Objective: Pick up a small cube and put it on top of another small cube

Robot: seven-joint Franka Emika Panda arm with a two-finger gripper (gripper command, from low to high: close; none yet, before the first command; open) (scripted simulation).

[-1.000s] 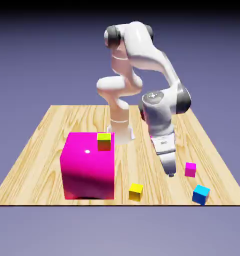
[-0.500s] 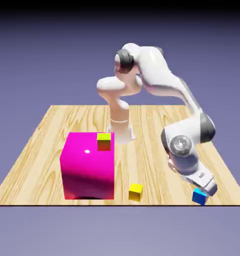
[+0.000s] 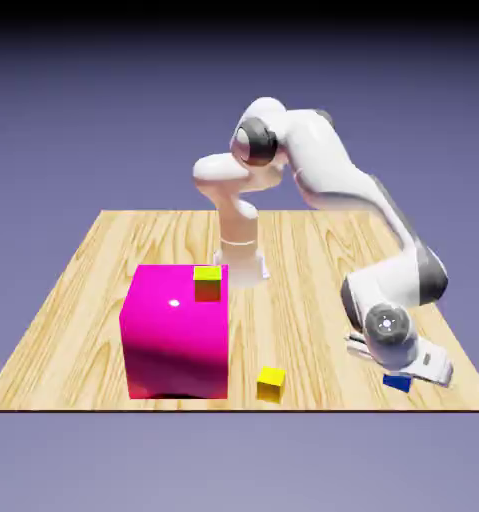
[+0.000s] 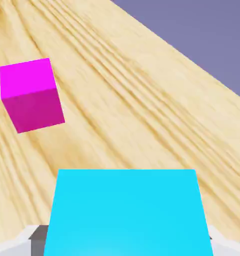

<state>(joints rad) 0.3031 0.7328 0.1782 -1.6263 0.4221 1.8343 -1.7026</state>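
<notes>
Two views: one moment, with the small cyan-blue cube as landmark.
Small cyan-blue cube (image 4: pixel 128 212): fills the lower middle of the hand view, large, between the grey finger tips; in the exterior view only a dark blue corner (image 3: pixel 397 382) shows under the hand, on the desk near its front edge, toward the exterior view's right.
Gripper (image 3: pixel 415 372): down over the cyan-blue cube, a finger on either side of it; whether the fingers press on its faces or stand just clear cannot be told.
Small magenta cube (image 4: pixel 31 94): on the desk near the cyan-blue cube, apart from it, at upper left in the hand view; hidden behind the arm in the exterior view.
Small yellow cube (image 3: pixel 271 383): on the desk, well to the exterior view's left of the cyan-blue cube, near the front edge.
Big magenta block (image 3: pixel 176 333): farther to the exterior view's left, beyond the yellow cube.
Yellow-green-topped cube (image 3: pixel 208 283): on the block's top, at its far corner.
Desk (image 3: pixel 73 310): pale wood grain, carrying all cubes.
</notes>
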